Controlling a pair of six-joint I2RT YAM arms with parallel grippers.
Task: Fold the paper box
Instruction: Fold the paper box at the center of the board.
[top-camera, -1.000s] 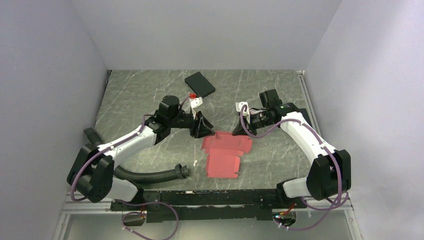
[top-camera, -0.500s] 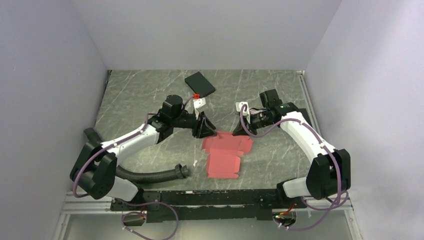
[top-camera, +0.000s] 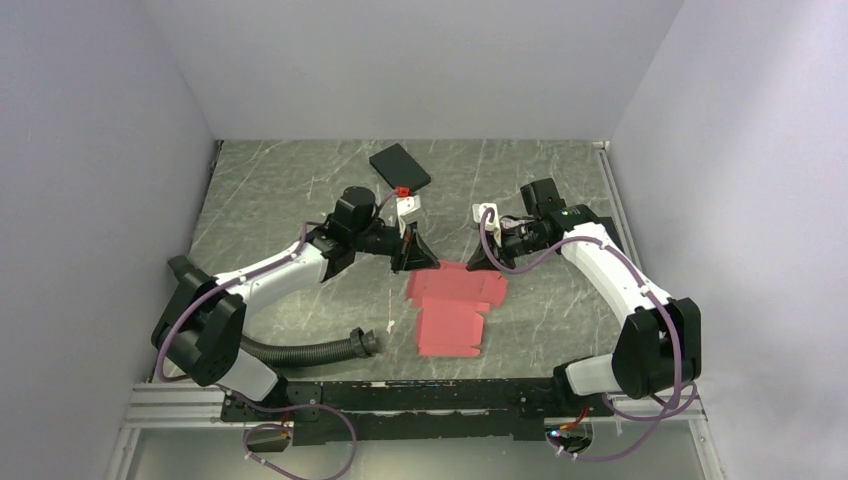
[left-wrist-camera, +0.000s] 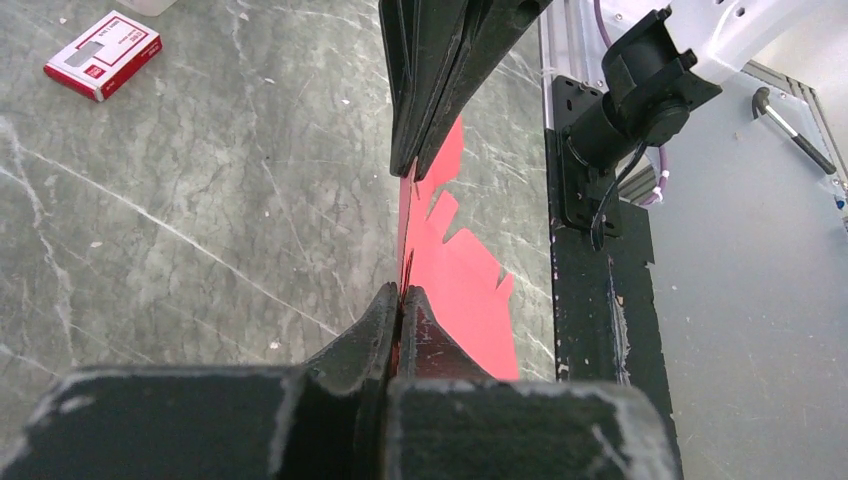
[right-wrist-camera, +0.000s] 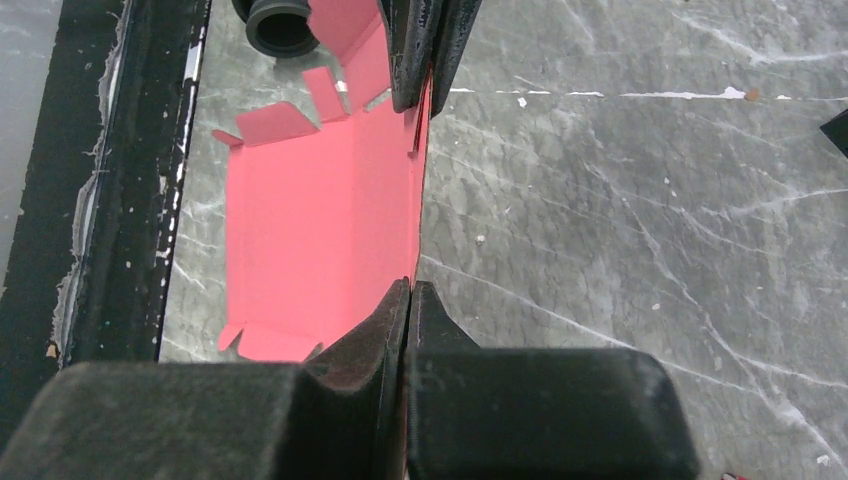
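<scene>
Grey marbled table (top-camera: 270, 190), plain pale lilac walls (top-camera: 420, 70)

the paper box (top-camera: 455, 310) lies mid-tabletop (top-camera: 270, 200), nearer the near edge, with the left gripper (top-camera: 416, 260) at its far-left corner and the right gripper (top-camera: 482, 262) at its far-right corner. behind them, toward the far edge, lies a flat box (top-camera: 400, 168), with a tiny carton (top-camera: 402, 191) off to its right. a hose (top-camera: 300, 351) lies left of the paper box, along the near edge.

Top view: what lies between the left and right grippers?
Only the far edge of the paper box, running from the left gripper to the right gripper. Both are shut on it, as the top and wrist views show.
</scene>
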